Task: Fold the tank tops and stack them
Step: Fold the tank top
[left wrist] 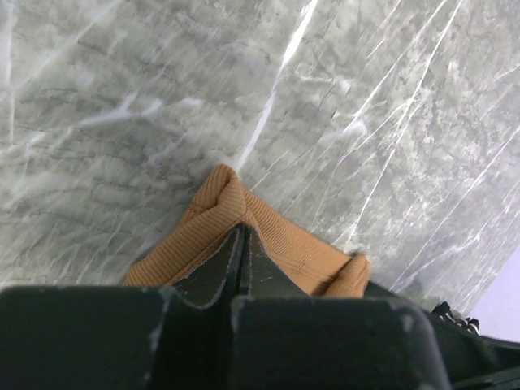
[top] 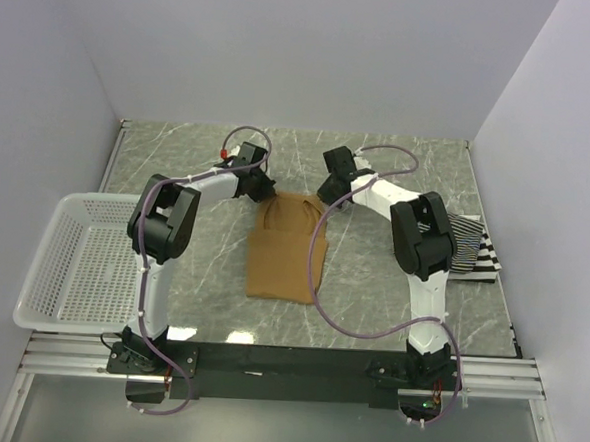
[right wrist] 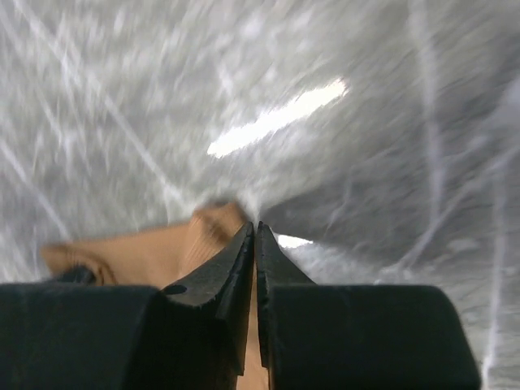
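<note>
— Top external view first: how far along does the folding look?

— Late, I'd judge. Only the tan top (top: 282, 265) is being worked. It lies flat in the middle of the table (top: 398, 167), between the two arms. Its near half looks like a doubled layer, so one fold may be in, but I can't be sure from above.

— And the grippers?

— The left gripper (left wrist: 244, 233) is pinched tight on a ribbed edge of the tan top, at its far left corner. The right gripper (right wrist: 256, 229) is closed too, at the far right corner, with tan cloth showing between its fingers. That wrist view is blurred, but I read it as a grip on the same top.

— What's left, then?

— Not much: finishing this top, then stacking it with the other two. A folded pile already shows at the right.

— Count for me.

— One tan top. At the right edge of the table, partly under the right arm, lies a neat folded stack. In it are one wide-striped top (top: 485, 261) in black and white and, just beyond it, one thin-striped top (top: 467, 230). That makes three tank tops, though the arm hides part of the stack. One white mesh basket (top: 86, 198) sits at the left, well apart from the tan top. Two arms, two grippers.
</note>
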Available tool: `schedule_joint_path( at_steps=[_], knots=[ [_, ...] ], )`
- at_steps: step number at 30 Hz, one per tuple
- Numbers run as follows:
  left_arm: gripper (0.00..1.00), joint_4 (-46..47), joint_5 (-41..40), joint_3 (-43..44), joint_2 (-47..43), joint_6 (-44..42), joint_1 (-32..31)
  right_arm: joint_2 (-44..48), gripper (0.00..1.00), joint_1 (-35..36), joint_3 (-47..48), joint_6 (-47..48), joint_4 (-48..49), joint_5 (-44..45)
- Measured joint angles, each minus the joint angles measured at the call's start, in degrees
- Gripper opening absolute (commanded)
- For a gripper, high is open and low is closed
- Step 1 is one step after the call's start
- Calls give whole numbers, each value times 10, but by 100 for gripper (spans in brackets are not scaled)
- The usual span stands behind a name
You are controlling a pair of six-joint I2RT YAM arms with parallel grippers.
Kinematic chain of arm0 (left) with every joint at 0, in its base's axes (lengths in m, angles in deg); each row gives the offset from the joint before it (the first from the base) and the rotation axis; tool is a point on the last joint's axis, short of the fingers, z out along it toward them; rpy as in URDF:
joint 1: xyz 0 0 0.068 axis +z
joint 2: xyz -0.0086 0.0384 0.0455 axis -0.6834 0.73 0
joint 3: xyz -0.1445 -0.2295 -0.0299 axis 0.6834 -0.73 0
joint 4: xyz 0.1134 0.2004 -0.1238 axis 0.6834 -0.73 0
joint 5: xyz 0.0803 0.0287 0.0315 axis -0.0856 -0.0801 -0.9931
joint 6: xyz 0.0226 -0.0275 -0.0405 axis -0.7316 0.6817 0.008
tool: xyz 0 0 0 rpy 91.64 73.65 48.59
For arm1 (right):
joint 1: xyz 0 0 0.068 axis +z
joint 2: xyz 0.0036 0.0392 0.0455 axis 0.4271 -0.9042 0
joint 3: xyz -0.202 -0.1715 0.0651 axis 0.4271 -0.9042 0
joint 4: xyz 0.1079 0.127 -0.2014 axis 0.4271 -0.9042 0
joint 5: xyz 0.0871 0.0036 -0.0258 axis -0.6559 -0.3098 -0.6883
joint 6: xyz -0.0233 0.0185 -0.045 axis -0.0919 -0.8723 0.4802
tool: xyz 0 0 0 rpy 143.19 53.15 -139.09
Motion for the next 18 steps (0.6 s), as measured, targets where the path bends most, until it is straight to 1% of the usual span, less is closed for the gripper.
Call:
schedule_joint_path(
  at_steps=[2, 4, 7, 10, 11, 12, 14, 15, 18],
  knots=[
    [1, 0, 0, 2, 1, -1, 1, -4, 15, -2, 14, -11, -14, 23],
    [1, 1, 1, 2, 1, -5, 2, -5, 16, -4, 22, -16, -22, 37],
    [2, 2, 3, 4, 1, -13, 3, -16, 16, -6, 57, -24, -47, 53],
    [6, 7, 7, 7, 1, -21, 4, -19, 20, -8, 75, -25, -50, 60],
    [7, 10, 10, 8, 1, -26, 4, -17, 24, -8, 73, -24, -46, 60],
    [11, 14, 13, 9, 1, -30, 4, -14, 29, -8, 66, -22, -37, 59],
    [15, 21, 17, 9, 1, -38, 5, -4, 32, -8, 42, -5, -23, 53],
    [18, 23, 20, 9, 1, -42, 5, 2, 38, -8, 30, 6, -19, 50],
    [21, 24, 28, 18, 1, -55, 6, 21, 40, -8, -5, 47, -6, 40]
  ],
)
